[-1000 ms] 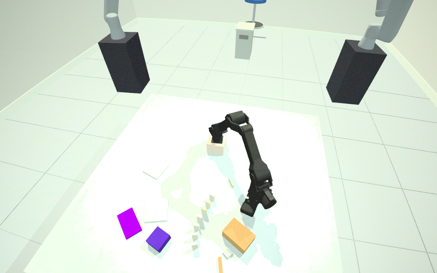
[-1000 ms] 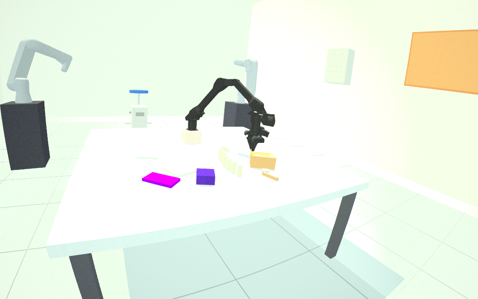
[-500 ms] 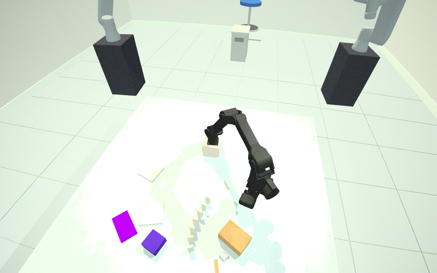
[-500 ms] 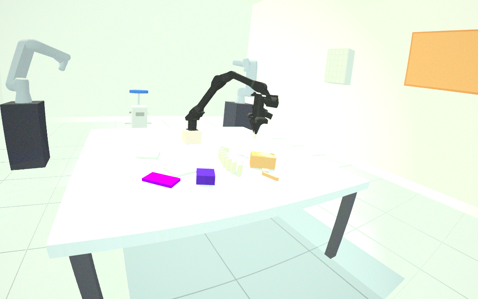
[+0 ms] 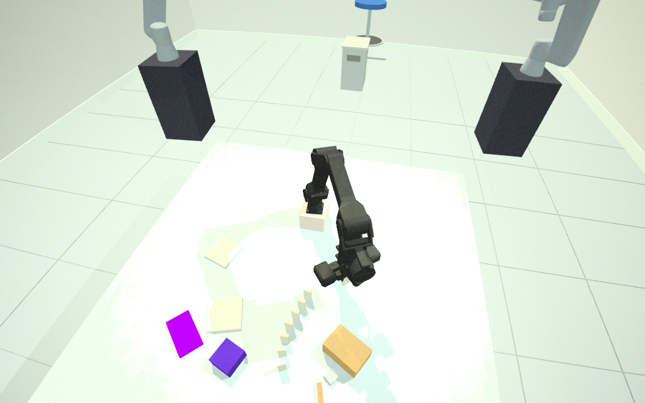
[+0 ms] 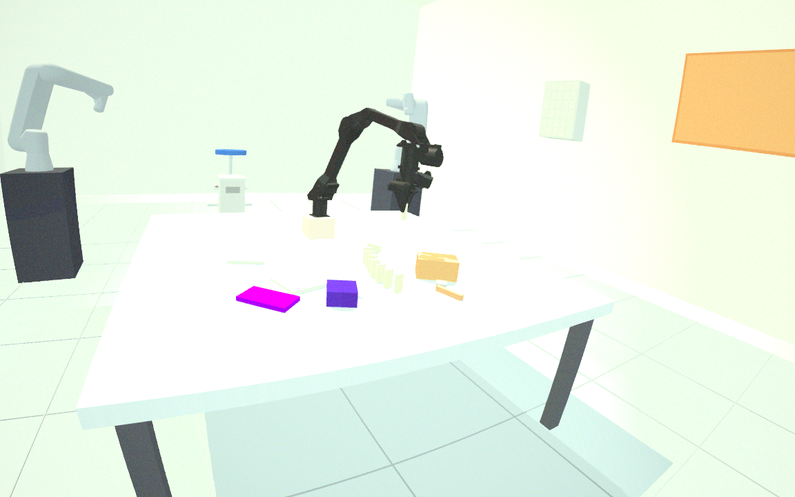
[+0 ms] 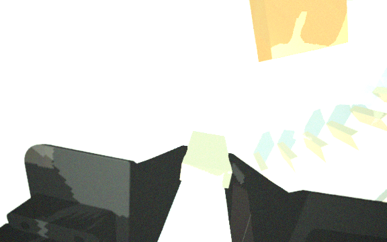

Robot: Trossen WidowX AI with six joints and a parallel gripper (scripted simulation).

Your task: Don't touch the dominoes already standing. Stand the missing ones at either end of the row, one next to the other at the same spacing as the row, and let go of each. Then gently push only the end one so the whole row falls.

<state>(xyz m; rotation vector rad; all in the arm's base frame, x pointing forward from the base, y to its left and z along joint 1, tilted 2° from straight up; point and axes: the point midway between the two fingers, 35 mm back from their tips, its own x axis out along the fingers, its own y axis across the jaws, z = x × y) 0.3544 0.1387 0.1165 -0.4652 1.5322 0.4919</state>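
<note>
Roughly 7 dominoes [image 5: 289, 326] [image 6: 388, 277] [image 7: 342, 132] stood in one curved row, count approx. b/c of glare. 1 more, the held domino [image 6: 404, 213] [image 7: 207, 152], was pinched btwn the 2 fingertips of the gripper [image 5: 345, 280] [image 6: 404, 210] [image 7: 206, 156], partly closed, above the table [image 5: 415, 225] [image 6: 326, 364], apart from the row. Arm [image 5: 342, 185] [image 6: 366, 117] arched up, wrist pointing down.

So from up top there's a purple slab [image 5: 184, 334] lying left of a violet block [image 5: 227, 356], and a chunky orange box [image 5: 346, 350] sits over right of the curved domino row [image 5: 289, 326].
</note>
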